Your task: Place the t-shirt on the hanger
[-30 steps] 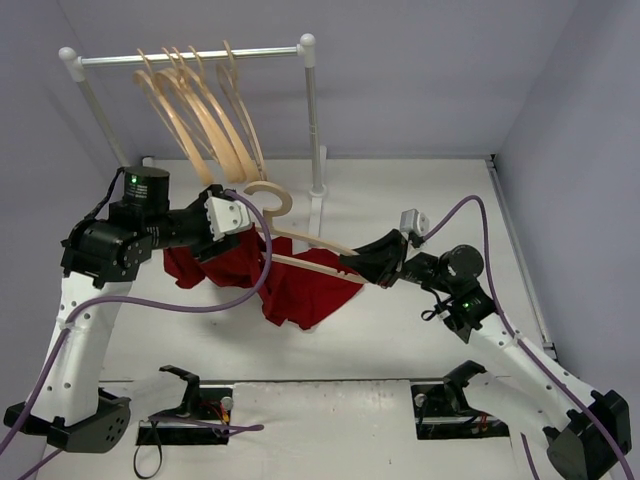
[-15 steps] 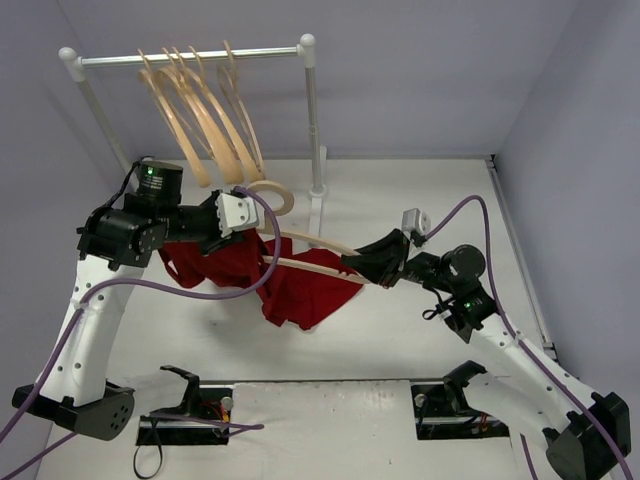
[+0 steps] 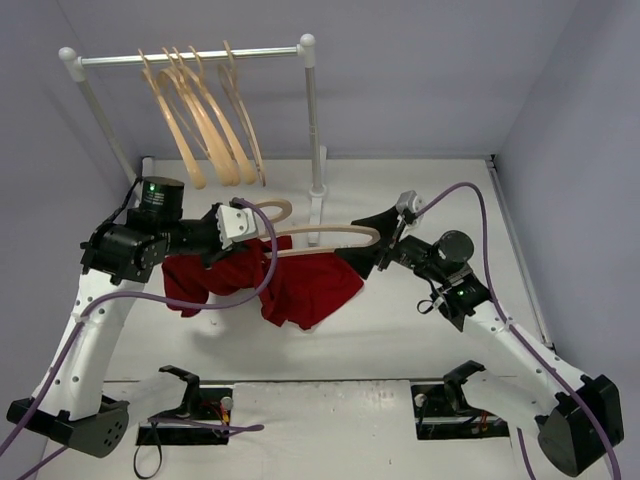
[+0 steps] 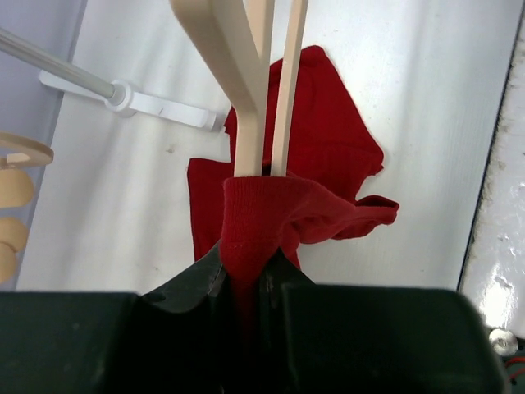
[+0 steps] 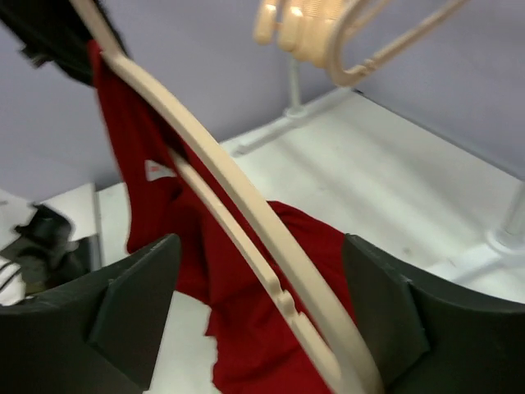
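the t-shirt lies bunched in the middle of the overhead view. most of it is slumped on the table, with one edge lifted up to the hanger, which stretches across the centre just above it. through the left wrist camera i see the left claw pressed together on a fold of red cloth at the bottom centre, right where the two pale wooden bars run into the fabric. whether the hanger's tip sits inside that pinch i cannot tell. the right claw stands wide apart, a finger on either side of the wooden arm, and does not seem to touch it. to my eye the t-shirt is light, limp stuff: it sags wherever it isn't held, creases into itself, and would likely drag along the table rather than slide cleanly. so it wants taking by a hem or the collar, a thin pinch of one layer, not a fistful from the heap. the hanger looks stiff, smooth and thin, likely to swivel if gripped at one end only. the thicker shoulder near the hook seems the steadier place. the spare hangers hang on the rail at the upper left, well apart from all this.
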Available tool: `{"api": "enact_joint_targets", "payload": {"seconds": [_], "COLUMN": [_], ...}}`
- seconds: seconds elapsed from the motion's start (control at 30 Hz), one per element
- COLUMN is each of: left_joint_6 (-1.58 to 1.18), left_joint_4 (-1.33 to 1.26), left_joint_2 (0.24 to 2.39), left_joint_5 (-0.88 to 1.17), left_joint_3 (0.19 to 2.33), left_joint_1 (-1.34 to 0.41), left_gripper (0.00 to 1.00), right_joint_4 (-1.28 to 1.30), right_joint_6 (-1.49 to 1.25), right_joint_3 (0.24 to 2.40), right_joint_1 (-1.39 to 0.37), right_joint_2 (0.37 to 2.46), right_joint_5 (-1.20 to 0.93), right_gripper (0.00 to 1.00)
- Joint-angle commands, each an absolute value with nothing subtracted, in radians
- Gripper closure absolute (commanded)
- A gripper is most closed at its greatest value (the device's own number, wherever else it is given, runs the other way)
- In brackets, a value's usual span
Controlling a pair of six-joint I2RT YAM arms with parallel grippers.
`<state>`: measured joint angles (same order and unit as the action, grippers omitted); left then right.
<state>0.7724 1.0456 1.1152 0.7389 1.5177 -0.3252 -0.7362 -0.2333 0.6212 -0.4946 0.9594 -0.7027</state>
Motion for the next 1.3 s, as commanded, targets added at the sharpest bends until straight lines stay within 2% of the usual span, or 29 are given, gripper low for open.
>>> {"api": "enact_joint_targets", "payload": {"seconds": [0.0, 0.07, 0.1, 0.13, 0.3, 0.37, 0.43, 0.47, 0.5, 0.57, 0.67, 0.73, 0.93, 1.1, 1.27], "left_joint_6": [0.617, 0.580, 0.565, 0.556, 0.487, 0.464, 0.432, 0.424, 0.416, 0.414, 0.421, 0.427, 0.439, 0.442, 0.444], "left_joint_4": [0.805, 0.755, 0.735, 0.726, 0.620, 0.593, 0.550, 0.531, 0.511, 0.502, 0.502, 0.502, 0.502, 0.502, 0.504], "left_joint_2": [1.067, 1.052, 1.043, 1.042, 1.021, 1.018, 1.013, 1.008, 1.005, 1.003, 1.003, 0.997, 0.979, 0.976, 0.969], "left_joint_5": [0.711, 0.692, 0.692, 0.688, 0.680, 0.691, 0.706, 0.719, 0.736, 0.760, 0.798, 0.817, 0.828, 0.830, 0.834], "left_joint_3": [1.446, 1.407, 1.385, 1.374, 1.324, 1.313, 1.297, 1.287, 1.274, 1.266, 1.262, 1.255, 1.227, 1.212, 1.208], "left_joint_1": [-0.321, -0.321, -0.321, -0.322, -0.322, -0.322, -0.322, -0.322, -0.322, -0.322, -0.322, -0.322, -0.322, -0.322, -0.322], "left_gripper": [1.00, 1.00, 1.00, 1.00, 1.00, 1.00, 1.00, 1.00, 1.00, 1.00, 1.00, 1.00, 1.00, 1.00, 1.00], "right_joint_4": [-0.655, -0.621, -0.594, -0.580, -0.529, -0.519, -0.520, -0.521, -0.525, -0.534, -0.599, -0.667, -0.879, -0.963, -1.052], "right_joint_6": [-0.223, -0.214, -0.219, -0.219, -0.303, -0.363, -0.435, -0.463, -0.495, -0.530, -0.592, -0.635, -0.766, -0.787, -0.805], "right_joint_3": [0.717, 0.719, 0.715, 0.712, 0.675, 0.654, 0.623, 0.608, 0.588, 0.570, 0.555, 0.554, 0.574, 0.631, 0.662], "right_joint_1": [-0.486, -0.485, -0.485, -0.485, -0.486, -0.487, -0.495, -0.503, -0.516, -0.546, -0.646, -0.752, -0.927, -1.053, -1.074], "right_joint_2": [0.926, 0.893, 0.842, 0.835, 0.712, 0.694, 0.682, 0.683, 0.692, 0.729, 0.808, 0.895, 1.122, 1.266, 1.374], "right_joint_5": [-0.524, -0.451, -0.383, -0.344, -0.237, -0.235, -0.238, -0.235, -0.224, -0.189, -0.119, -0.064, 0.070, 0.179, 0.184], "right_gripper": [0.18, 0.15, 0.09, 0.08, 0.10, 0.14, 0.33, 0.35, 0.42, 0.49, 0.54, 0.54, 0.41, 0.38, 0.38]}}
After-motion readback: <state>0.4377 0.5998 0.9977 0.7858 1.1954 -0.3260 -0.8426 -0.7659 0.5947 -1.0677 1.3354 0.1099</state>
